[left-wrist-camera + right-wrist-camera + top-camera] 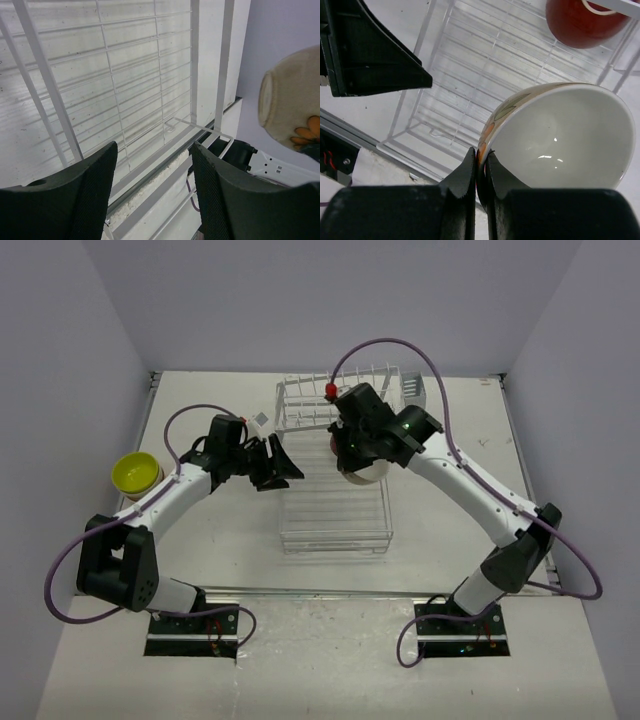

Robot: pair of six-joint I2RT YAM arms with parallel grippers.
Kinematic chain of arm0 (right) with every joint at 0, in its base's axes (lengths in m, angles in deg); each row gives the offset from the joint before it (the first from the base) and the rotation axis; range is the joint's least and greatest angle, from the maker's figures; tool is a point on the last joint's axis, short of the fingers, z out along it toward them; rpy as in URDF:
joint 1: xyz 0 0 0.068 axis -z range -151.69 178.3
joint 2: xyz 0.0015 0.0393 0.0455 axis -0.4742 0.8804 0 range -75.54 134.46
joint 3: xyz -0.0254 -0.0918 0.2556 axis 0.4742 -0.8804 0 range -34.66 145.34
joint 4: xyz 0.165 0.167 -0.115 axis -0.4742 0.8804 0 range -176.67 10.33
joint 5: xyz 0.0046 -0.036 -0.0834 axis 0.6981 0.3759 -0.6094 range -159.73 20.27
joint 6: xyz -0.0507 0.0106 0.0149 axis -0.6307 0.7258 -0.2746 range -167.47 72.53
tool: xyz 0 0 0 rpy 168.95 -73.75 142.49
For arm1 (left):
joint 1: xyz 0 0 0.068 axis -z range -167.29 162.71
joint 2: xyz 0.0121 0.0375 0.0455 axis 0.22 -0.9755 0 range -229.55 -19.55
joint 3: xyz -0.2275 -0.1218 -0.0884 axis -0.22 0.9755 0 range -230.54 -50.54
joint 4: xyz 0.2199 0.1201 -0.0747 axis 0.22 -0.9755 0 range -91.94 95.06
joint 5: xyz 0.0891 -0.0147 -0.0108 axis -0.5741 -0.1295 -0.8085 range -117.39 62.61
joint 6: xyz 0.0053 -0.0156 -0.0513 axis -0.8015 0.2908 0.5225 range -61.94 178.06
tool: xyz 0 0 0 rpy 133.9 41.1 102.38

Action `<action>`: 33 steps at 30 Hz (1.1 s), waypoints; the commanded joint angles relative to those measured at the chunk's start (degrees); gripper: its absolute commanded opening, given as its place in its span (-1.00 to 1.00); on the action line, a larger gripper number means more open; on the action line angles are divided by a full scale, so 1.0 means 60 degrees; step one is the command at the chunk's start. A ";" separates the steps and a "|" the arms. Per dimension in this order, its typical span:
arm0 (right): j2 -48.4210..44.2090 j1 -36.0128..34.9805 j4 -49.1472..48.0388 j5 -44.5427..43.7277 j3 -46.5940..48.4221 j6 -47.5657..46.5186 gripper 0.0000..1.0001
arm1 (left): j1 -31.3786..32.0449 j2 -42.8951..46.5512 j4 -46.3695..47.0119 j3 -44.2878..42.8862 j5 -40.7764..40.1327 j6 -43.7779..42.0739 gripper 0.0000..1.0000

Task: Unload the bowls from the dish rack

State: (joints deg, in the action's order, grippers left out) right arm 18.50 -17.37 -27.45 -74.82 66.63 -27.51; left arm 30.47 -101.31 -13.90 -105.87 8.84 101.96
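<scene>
Your right claw (480, 172) was clamped on the rim of a cream bowl (560, 140), one finger inside the lip and one outside, with almost no gap between them. The bowl hung tilted over the flat grid tray of the dish rack (335, 525). It was glossy white within and matt beige without, with an orange flower painted on its side (292, 100).

Your left claw (280, 472) stood wide apart and held nothing. It hovered at the rack's left edge, and its fingers (95, 195) were broad black wedges with ribbed pads.

The rack was thin white wire, crossed into a grid over the white table top. A dark red bowl (580, 22), shiny and with a white foot ring, sat in the rack beyond the held one. A lime-yellow bowl (135, 472) sat on the table (420, 530), well left of the rack.
</scene>
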 commanded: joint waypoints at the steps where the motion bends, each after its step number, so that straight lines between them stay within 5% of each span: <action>1: -0.1446 0.0665 0.0223 -0.0486 -0.0167 0.0246 -1.00 | -0.0030 0.0296 0.0025 -0.0373 0.0217 -0.0124 0.25; 8: -0.2928 0.2672 0.0179 -0.0589 -0.1984 0.0173 -1.00 | -0.0015 0.0603 -0.0003 -0.0432 0.0232 -0.0022 0.26; 15: -0.3032 0.5950 -0.0625 -0.0195 -0.3419 0.0831 -1.00 | -0.0015 0.0911 -0.0106 -0.0475 0.0071 -0.0065 0.26; 22: -0.1511 0.7698 -0.1827 0.0041 -0.4271 0.1023 -1.00 | -0.0030 0.1277 -0.0706 -0.0739 -0.0353 -0.0373 0.17; 27: -0.0004 0.8781 -0.2297 0.0158 -0.3847 0.0993 -1.00 | -0.0030 0.1394 -0.1044 -0.0812 -0.0530 -0.0490 -0.07; 33: 0.1405 0.8901 -0.2268 -0.0498 -0.2748 0.0877 -1.00 | -0.0030 0.1599 -0.1351 -0.0827 -0.0647 -0.0505 -0.18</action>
State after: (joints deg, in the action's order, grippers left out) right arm 26.50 36.38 -38.62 -75.01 45.21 -22.04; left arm 30.47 -93.77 -20.41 -108.41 5.74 100.28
